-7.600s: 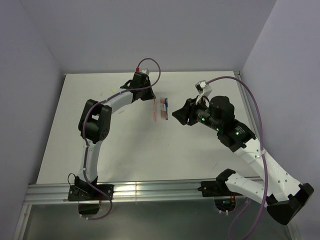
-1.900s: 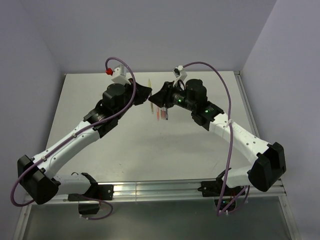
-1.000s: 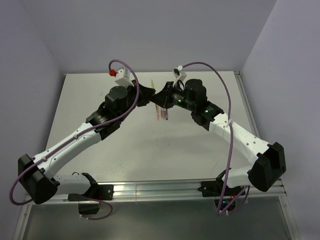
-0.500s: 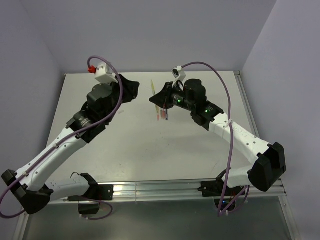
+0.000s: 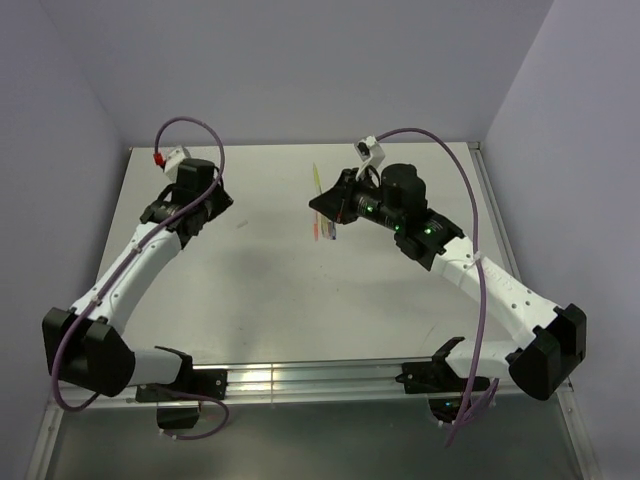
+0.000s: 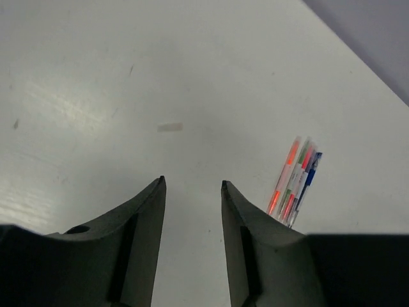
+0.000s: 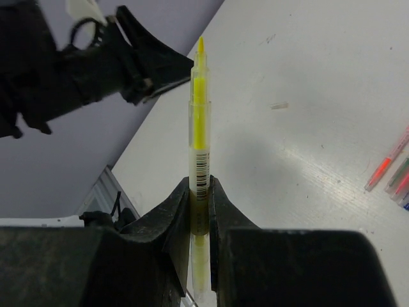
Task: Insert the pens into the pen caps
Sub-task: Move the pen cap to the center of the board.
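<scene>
"Yellow pen (image 7: 199, 128), item one. Location and holder?"

"Clamped in the right gripper (image 7: 199, 183), fingers closed narrow on the lower barrel, and raised over the table (image 6: 96, 77) towards its far side. The left gripper (image 6: 192, 184) is well apart to the left, with its fingers spread and nothing between them."

"Orientation?"

"The long axis is across the right gripper's fingers. The tip points out sideways from them, towards the far wall and slightly left in the overhead view. Most of the length stands clear of the grip. A clear sleeve covers the upper half, but I cannot tell whether that is a cap pushed fully home."

"Item two?"

"Loose pens (image 6: 293, 182), in orange, red, green and blue. They lie flat and side by side on the table, just below the right gripper in the overhead view, with their long axes parallel and running near to far."

"Hazards, as judged?"

"First, pivoting. With the hold so low, a push at the tip could swing the pen between the fingers and put it out of line. Second, slipping. The barrel is thin and smooth, so it may slide lengthwise under an end load. Third, release. If it is let go from this height it may roll or land on the loose pens and scatter them."
</scene>
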You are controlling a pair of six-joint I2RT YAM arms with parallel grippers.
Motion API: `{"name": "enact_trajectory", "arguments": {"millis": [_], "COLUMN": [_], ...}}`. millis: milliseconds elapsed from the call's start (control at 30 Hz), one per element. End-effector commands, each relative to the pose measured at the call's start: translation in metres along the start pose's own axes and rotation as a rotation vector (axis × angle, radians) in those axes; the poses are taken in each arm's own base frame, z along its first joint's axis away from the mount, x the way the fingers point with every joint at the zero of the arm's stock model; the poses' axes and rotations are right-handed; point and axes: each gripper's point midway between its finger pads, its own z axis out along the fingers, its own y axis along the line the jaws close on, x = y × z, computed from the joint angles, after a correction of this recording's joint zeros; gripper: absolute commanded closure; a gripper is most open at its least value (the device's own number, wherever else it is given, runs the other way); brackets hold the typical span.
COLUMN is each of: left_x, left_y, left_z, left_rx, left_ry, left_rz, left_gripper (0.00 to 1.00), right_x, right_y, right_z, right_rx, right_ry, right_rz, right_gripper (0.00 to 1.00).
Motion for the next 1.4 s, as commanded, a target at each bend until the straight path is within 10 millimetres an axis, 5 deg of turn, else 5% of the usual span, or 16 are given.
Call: {"name": "enact_trajectory", "arguments": {"millis": [0,167,367,567,933,1367], "left_x": [0.022,0.034,0.04,0.073,0.102,0.113], "left_y": [0.014,0.015,-0.002,0.021,0.045,0.04], "left_z": [0.018,0.056,0.116,0.159,0.171,0.173], "left_rx": [-0.13,-0.21,-0.331,-0.508,-0.604,-0.627], "left_ry": [0.014,-0.044,-0.024,0.001,0.044,0.096], "left_rz": [-0.294,-0.632,-0.714,-0.788,-0.84,-0.848], "left_gripper": [0.54,0.3,0.41,0.5,0.5,0.48], "right_x": [-0.002,0.003,0.005,-0.002,0.003,0.004], "right_y": [0.0,-0.009,-0.013,-0.02,-0.026,-0.029], "right_z": [-0.012,-0.018,-0.042,-0.061,-0.065,-0.064], "right_rx": [0.012,0.055,0.071,0.103,0.101,0.101], "right_ry": [-0.027,-0.025,-0.059,-0.097,-0.094,-0.098], "right_rz": [-0.019,-0.017,0.004,-0.011,-0.004,0.0], "right_gripper": [1.0,1.0,1.0,1.0,1.0,1.0]}}
